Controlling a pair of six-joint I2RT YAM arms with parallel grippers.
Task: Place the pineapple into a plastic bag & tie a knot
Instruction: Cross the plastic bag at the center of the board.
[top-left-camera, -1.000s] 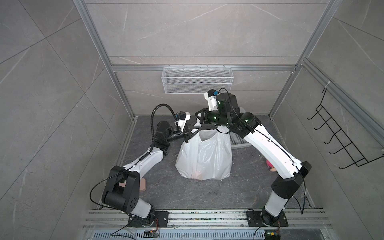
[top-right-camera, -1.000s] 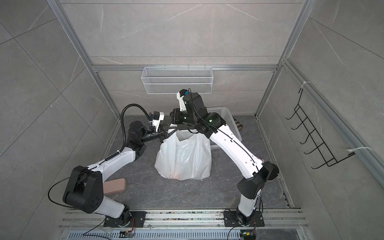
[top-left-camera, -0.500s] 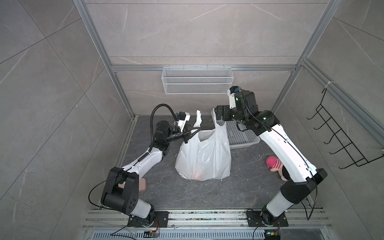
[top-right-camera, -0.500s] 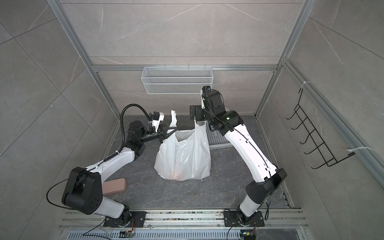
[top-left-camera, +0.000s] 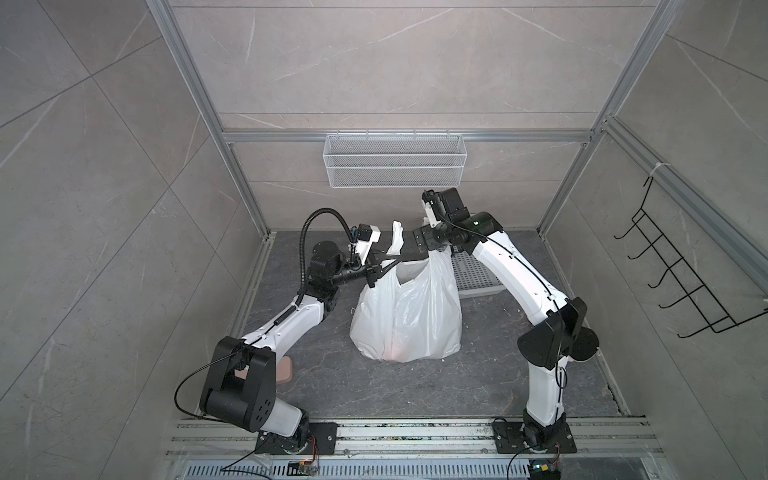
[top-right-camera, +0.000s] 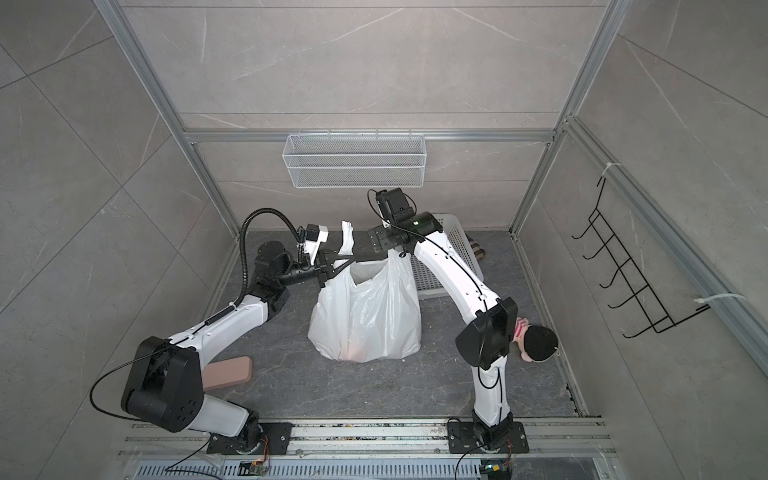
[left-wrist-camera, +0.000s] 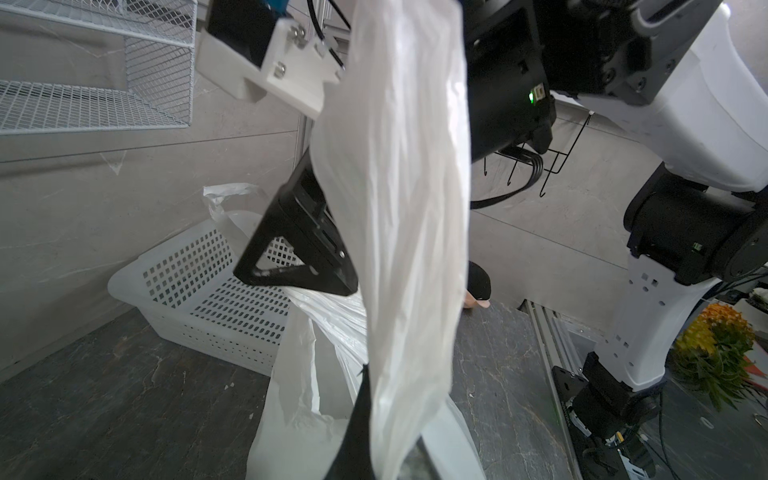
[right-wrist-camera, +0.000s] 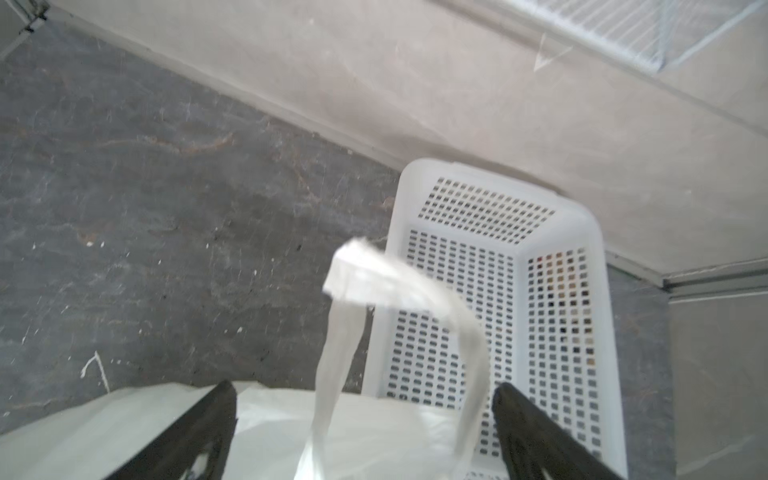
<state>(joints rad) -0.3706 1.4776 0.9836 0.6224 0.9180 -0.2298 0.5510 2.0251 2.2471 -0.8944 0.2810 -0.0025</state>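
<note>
While upright — plastic bag (top-left-camera: 409, 316), pinkish contents (top-left-camera: 394, 352)

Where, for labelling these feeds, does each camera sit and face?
Top views: high over the front rail, looking down at the bag; left arm and right arm show whole.
Left wrist: on the left arm, looking past the gripped handle to the basket and right arm; its finger shows.
Right wrist: on the right arm, looking down at the other handle, framed by the open right gripper.
Shared: both wrist views show the basket.

Plastic bag (top-left-camera: 409, 320) upright, pinched by left gripper (top-left-camera: 384, 269)
</note>
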